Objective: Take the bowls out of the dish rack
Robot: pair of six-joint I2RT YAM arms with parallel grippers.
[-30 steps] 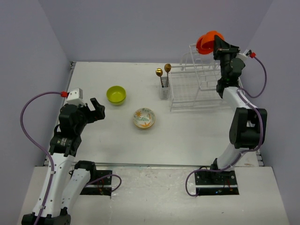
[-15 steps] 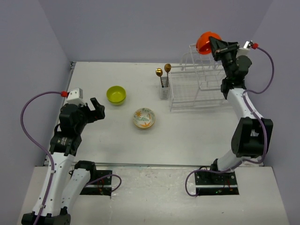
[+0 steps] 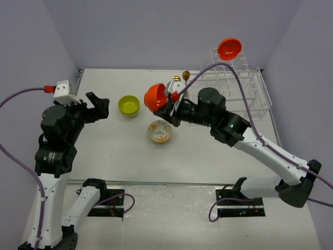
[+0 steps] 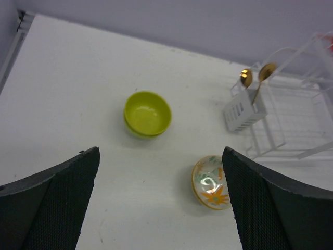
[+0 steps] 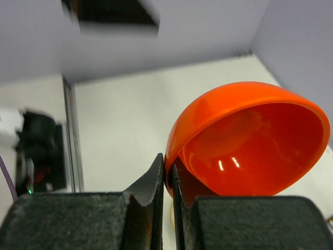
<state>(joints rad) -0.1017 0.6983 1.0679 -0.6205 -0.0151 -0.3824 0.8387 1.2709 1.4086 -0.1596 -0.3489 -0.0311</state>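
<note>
Nearest me, at the left of the overhead frame, the left fingers (image 4: 57, 203) are spread wide and hold nothing, hovering above the white surface (image 3: 119, 151).

At centre frame a floral bowl (image 3: 159, 131) sits upright on the surface. A lime-green bowl (image 3: 129, 105) sits upright beyond it to the left, and the two are apart.

Above them the right fingers (image 5: 145, 192) are pressed almost together, pinching the rim of an orange bowl (image 3: 155, 97). One finger is against its inner wall and the other outside. This bowl hangs in the air, tipped on its side, well clear of the rack.

Farthest away, at the upper right, the white wire dish rack (image 3: 244, 94) carries a second orange bowl (image 3: 229, 48), propped on edge on the raised tier. Two gold spoons (image 4: 255, 75) stand in the caddy (image 4: 242, 112) at the rack's left side.

I judge these bowls light and rigid, with a glossy wall that is likely slippery. A rim pinch holds one, but the bowl could swivel about that single contact. For the second orange bowl I would take the exposed upper rim, one finger inside, and lift it free of the wires before carrying it sideways.
</note>
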